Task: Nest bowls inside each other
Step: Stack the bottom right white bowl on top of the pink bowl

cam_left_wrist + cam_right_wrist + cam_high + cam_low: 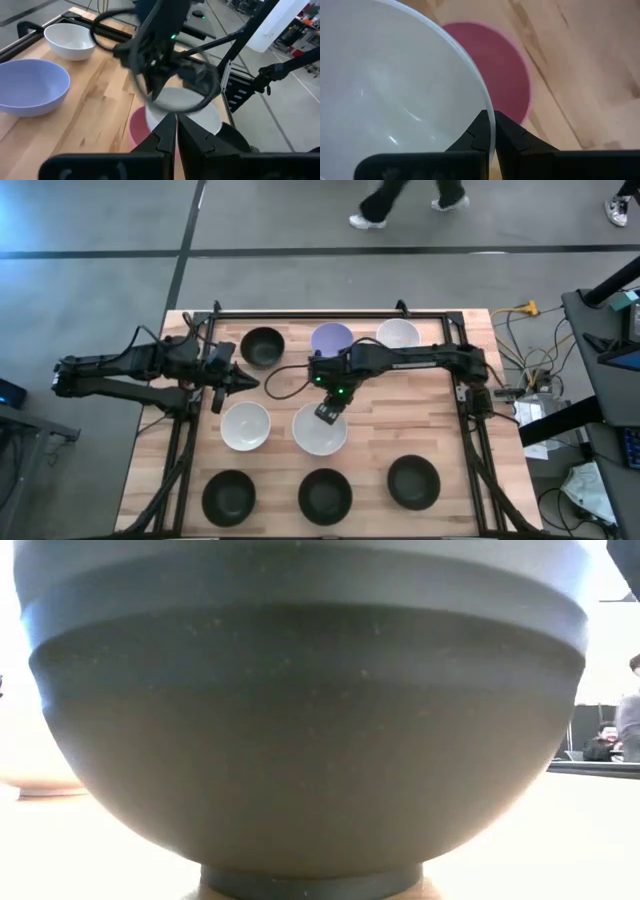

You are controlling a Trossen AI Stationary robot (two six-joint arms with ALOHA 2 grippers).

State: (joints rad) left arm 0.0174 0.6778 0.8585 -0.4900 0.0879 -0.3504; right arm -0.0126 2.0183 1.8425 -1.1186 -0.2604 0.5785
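My right gripper [328, 412] is shut on a white bowl [320, 432] at the table's middle. A pink bowl [495, 65] shows under it, mostly covered by it in the high view. Another white bowl [245, 426] stands to its left. At the far side stand a black bowl [262, 345], a lavender bowl [332, 338] and a third white bowl [398, 333]. Three black bowls [325, 496] stand in a row near the front edge. My left gripper [245, 383] hovers shut left of the middle and holds nothing. My right gripper pinches the white bowl's rim [490, 112] at its far side, one finger inside the bowl and one outside. The fingers point steeply down, slanting from the far side. The bowl sits over the pink bowl [136, 127]; whether it rests in it I cannot tell.
A black frame [330, 313] runs along the table's far edge and down both sides. In the low view the middle black bowl [300, 720] of the front row fills almost the whole picture. Bare wood lies right of the held bowl. A person walks on the floor beyond the table.
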